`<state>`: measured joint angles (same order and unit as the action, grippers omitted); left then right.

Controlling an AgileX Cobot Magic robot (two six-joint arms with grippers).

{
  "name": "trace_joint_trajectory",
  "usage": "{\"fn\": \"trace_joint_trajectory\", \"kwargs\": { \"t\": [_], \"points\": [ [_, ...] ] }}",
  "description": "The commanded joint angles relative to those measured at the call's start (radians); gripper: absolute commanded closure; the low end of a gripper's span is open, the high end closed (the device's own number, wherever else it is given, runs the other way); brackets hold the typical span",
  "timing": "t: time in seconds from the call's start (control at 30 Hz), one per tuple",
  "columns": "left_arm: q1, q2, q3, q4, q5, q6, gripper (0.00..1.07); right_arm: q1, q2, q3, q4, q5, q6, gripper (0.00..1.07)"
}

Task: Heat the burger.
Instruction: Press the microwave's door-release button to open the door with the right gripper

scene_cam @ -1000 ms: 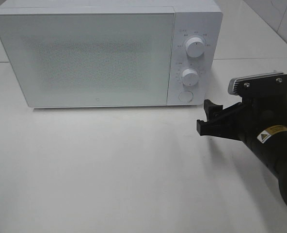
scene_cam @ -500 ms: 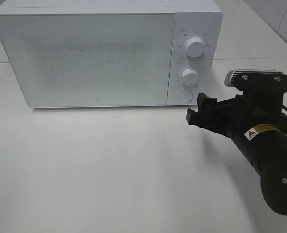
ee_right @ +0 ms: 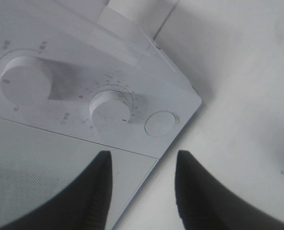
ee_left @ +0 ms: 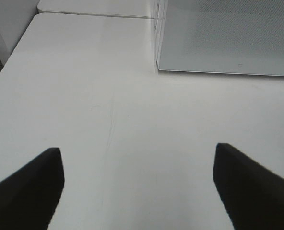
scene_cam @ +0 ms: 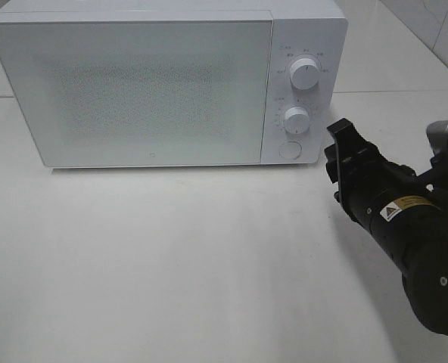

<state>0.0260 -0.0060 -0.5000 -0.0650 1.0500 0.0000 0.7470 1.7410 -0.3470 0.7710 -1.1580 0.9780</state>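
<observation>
right wrist: right hand [ee_right: 142, 157] half spread, empty, by microwave [ee_right: 180, 98]
left hand [ee_left: 137, 149]: spread, empty
burger: unseen; likely soft, light; grip bun sides gently

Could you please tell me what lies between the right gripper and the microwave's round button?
Nothing. In the exterior high view, only a short bare stretch of table separates the right gripper from the round button.

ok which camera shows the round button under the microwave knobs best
The right wrist view: the round button is close, large and unobstructed. The exterior high view shows it small, below the lower knob. The left wrist view shows only a corner of the microwave door, no button.
</observation>
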Motion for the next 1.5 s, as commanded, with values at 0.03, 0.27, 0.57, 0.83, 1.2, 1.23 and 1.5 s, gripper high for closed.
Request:
{"fn": "trace_joint_trajectory", "kwargs": {
  "t": [0.03,0.27,0.57,0.83,1.2,1.23,1.5],
  "points": [
    [-0.005,-0.024,0.001,-0.009,-0.014,0.000,0.29,0.002,-0.002,-0.009,-0.005,0.066,0.294,0.81],
    [-0.005,-0.024,0.001,-0.009,-0.014,0.000,0.29,0.002,-0.002,-0.009,-0.004,0.101,0.440,0.92],
    [-0.005,-0.024,0.001,-0.009,-0.014,0.000,0.29,-0.007,0.007,-0.049,0.003,0.146,0.428,1.07],
    [-0.005,-0.024,0.001,-0.009,-0.014,0.000,0.29,-0.078,0.117,-0.142,-0.072,0.144,0.435,1.07],
    [-0.005,-0.024,0.001,-0.009,-0.014,0.000,0.29,-0.136,0.235,-0.271,-0.120,0.144,0.438,1.07],
    [-0.005,-0.024,0.001,-0.009,-0.014,0.000,0.29,-0.136,0.235,-0.271,-0.120,0.144,0.438,1.07],
    [-0.005,-0.024,0.001,-0.009,-0.014,0.000,0.29,-0.174,0.307,-0.350,-0.148,0.153,0.427,1.07]
  ]
}}
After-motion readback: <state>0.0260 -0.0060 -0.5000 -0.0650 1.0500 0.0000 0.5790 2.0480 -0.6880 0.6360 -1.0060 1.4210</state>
